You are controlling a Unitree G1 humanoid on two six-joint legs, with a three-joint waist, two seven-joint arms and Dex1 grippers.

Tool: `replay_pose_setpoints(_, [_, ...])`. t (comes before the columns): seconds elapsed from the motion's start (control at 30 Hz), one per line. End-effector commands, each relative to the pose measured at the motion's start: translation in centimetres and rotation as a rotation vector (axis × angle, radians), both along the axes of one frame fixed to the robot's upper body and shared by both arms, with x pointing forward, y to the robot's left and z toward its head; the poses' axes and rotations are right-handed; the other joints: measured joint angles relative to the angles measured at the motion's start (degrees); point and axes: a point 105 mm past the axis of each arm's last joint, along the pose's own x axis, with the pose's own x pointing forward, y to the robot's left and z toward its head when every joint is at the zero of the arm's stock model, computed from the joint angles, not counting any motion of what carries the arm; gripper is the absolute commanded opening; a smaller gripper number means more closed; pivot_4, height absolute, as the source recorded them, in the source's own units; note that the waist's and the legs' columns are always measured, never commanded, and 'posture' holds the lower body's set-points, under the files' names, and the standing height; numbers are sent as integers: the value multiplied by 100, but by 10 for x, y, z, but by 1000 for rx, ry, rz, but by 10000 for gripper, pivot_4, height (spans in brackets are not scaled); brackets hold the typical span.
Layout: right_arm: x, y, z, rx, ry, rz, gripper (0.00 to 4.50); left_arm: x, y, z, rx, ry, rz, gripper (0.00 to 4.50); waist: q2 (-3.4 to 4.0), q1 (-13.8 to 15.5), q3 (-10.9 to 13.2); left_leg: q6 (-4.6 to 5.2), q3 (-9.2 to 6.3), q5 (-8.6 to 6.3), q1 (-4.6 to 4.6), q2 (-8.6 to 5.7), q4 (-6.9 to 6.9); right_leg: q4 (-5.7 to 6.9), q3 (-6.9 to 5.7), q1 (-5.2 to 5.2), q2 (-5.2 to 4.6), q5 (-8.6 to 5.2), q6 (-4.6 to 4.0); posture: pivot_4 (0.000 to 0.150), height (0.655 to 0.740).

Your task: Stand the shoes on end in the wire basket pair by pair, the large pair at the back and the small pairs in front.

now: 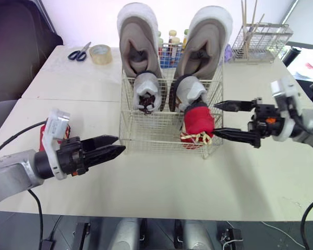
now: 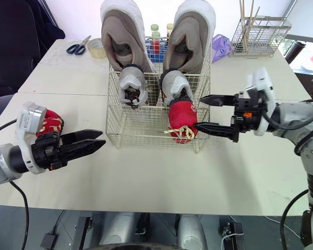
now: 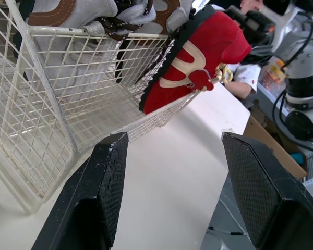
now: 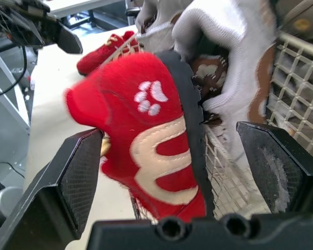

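Note:
A white wire basket (image 1: 146, 139) stands mid-table. Two large taupe shoes (image 1: 138, 41) stand on end at its back. In front of them stand two small grey shoes (image 1: 146, 91). One small red shoe (image 1: 198, 122) stands at the basket's front right, against the wire. My right gripper (image 1: 219, 120) is open at the basket's right side. Its fingers (image 4: 75, 177) sit just right of that red shoe (image 4: 146, 140) without touching it. The other red shoe (image 2: 48, 122) lies on the table at the left. My left gripper (image 1: 120, 144) is open and empty, just left of the basket's front corner.
Scissors (image 1: 79, 53) and a tape roll (image 1: 100, 54) lie at the back left. Bottles (image 1: 169, 47) stand behind the basket. A wire rack with sticks (image 1: 261, 41) is at the back right. Bare table lies in front of the basket.

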Motion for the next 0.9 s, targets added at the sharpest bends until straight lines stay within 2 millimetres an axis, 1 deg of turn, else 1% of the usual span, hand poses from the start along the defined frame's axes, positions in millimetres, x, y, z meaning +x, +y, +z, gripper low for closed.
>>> replay_pose_setpoints(0.03, [-13,-6,15,2,-34,12,44238,2,5,6,2,-18,17,29634,1,-2,-1,0,0,0,0,0,0,0,0,1,0,0,0,1500,7400])
replay_pose_setpoints(0.2, [-17,-14,25,4,-55,-13,44238,10,17,9,24,-25,73,29634,1,-3,-1,0,0,0,0,0,0,0,1,0,0,0,0,1500,7400])
replay_pose_setpoints(0.3, [-16,-21,49,64,-126,-27,44238,18,35,19,17,-37,154,29634,2,-13,0,0,0,0,0,0,-1,0,0,-1,0,0,0,1500,7400])
replay_pose_setpoints(0.37, [-16,-23,71,116,-191,-21,44238,20,52,30,-7,-49,201,29634,3,-31,1,0,0,0,0,0,-1,1,1,-3,0,0,0,1500,7400])
replay_pose_setpoints(0.4, [-15,-23,89,166,-245,-11,44238,19,63,39,-45,-48,222,29634,5,-54,2,0,0,0,0,0,-1,1,1,-4,0,0,0,1500,7400])
replay_pose_setpoints(0.43, [-15,-20,109,221,-298,8,45000,18,77,49,-79,-54,257,34676,10,-75,5,0,0,0,0,0,-1,2,1,-7,0,0,0,1500,7400])
replay_pose_setpoints(0.47, [-16,-16,125,266,-340,36,45000,17,90,56,-96,-59,301,37165,13,-116,6,0,0,0,-3,0,-3,2,1,-11,0,0,0,1500,7400])
replay_pose_setpoints(0.5, [-18,-5,138,300,-377,93,45000,19,110,60,-77,-70,385,41409,14,-165,7,-1,0,0,-3,0,-5,3,1,-14,0,0,0,1500,7400])
replay_pose_setpoints(0.53, [-21,8,145,312,-396,155,45000,19,128,62,-46,-73,467,44087,15,-180,7,-3,0,1,-4,0,-8,3,2,-21,1,0,0,1500,7400])
replay_pose_setpoints(0.57, [-22,27,144,280,-407,225,45000,19,153,59,15,-68,577,44087,10,-205,5,-6,1,2,-4,0,-18,3,3,-22,3,0,0,1500,7400])
replay_pose_setpoints(0.63, [-23,60,136,235,-396,324,45000,13,194,50,114,-28,736,44087,9,-246,2,-10,6,5,-2,2,-36,3,2,-34,8,0,1,1500,7400])
replay_pose_setpoints(0.67, [-26,72,130,220,-356,381,45000,10,211,45,167,-16,803,44087,5,-275,0,-14,14,8,-1,1,-47,3,3,-40,7,0,1,1500,7400])
replay_pose_setpoints(0.73, [-40,89,116,190,-285,527,45000,5,241,33,286,16,919,44087,3,-271,1,-18,35,13,-1,1,-70,7,4,-58,-1,1,3,1500,7400])
replay_pose_setpoints(0.77, [-44,99,103,128,-249,597,45000,-1,253,24,317,49,945,44087,0,-252,2,-17,44,13,-8,0,-73,14,6,-72,-5,1,3,1500,7400])
replay_pose_setpoints(0.8, [-46,106,93,85,-227,639,45000,-5,260,19,332,73,953,44087,-5,-242,-1,-17,45,13,-13,0,-74,15,5,-79,-5,1,3,1500,7400])
replay_pose_setpoints(0.83, [-47,110,87,52,-222,662,45000,-9,263,15,327,93,946,44087,-9,-227,-3,-16,49,13,-14,1,-76,16,4,-84,-6,1,3,1500,7400])
replay_pose_setpoints(0.87, [-47,112,76,-18,-190,686,45000,-16,262,3,282,150,890,44087,-17,-205,-5,-12,53,10,-15,1,-76,18,3,-88,-8,1,3,1500,7400])
replay_pose_setpoints(0.9, [-47,111,69,-68,-167,697,45000,-22,257,-6,226,205,826,44087,-27,-183,-10,-9,56,8,-16,1,-76,18,2,-91,-8,1,3,1500,7400])
